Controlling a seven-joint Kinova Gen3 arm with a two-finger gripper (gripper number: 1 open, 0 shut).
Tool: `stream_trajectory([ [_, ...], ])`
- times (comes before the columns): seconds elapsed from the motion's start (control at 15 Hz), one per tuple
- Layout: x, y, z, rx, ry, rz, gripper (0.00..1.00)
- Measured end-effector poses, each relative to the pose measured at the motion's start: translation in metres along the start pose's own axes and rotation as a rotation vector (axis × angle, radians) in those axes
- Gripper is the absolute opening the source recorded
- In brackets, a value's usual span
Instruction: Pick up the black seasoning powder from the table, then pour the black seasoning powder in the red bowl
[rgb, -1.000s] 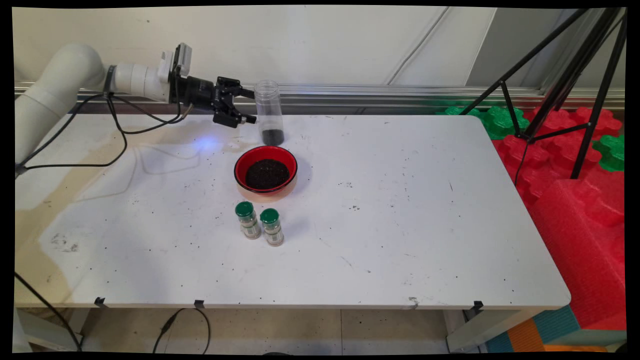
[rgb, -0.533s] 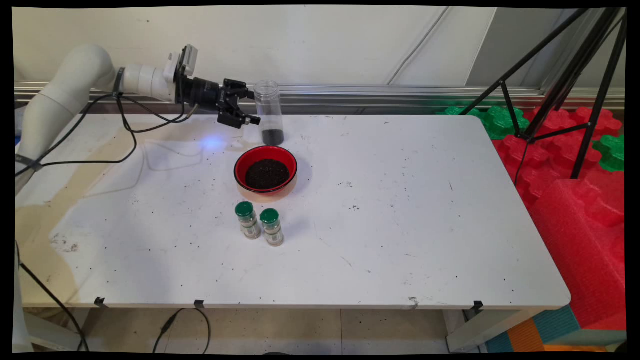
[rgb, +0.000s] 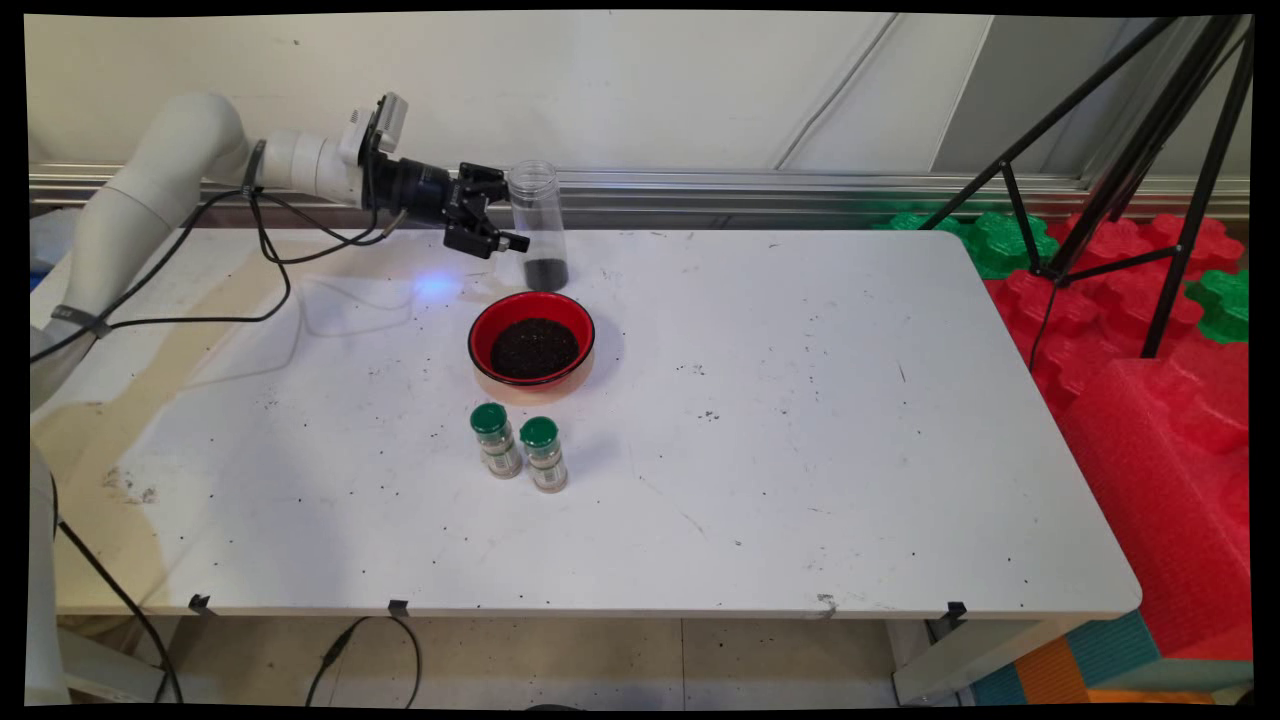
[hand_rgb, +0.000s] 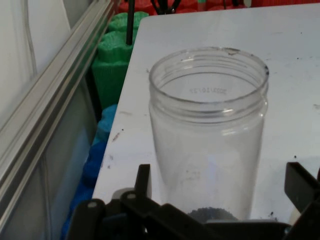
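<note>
Gripper (rgb: 508, 214) wide open, fingers either side of clear jar (rgb: 537, 224), no contact seen. Jar upright at worktop (rgb: 800, 420) far edge, behind red bowl (rgb: 532, 340); dark grains in both.

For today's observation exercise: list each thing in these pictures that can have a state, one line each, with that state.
Gripper: open, fingers either side of the jar.
Jar: upright, lidless, dark grains at the bottom.
Bowl: holds dark grains.
Two bottles: upright, green caps on.

jar (rgb: 537, 222) stands at the table's (rgb: 800, 450) far edge, bowl (rgb: 531, 340) before it, two bottles (rgb: 519, 446) nearer still
</note>
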Motion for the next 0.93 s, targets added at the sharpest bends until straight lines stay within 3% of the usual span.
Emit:
stream_trajectory([
  [0.73,-0.006,-0.007,0.014,-0.03,0.021,-0.014,1.0],
  [0.8,-0.006,-0.008,0.015,-0.031,0.022,-0.014,0.0],
  [0.93,-0.007,-0.009,0.016,-0.034,0.026,-0.013,0.0],
])
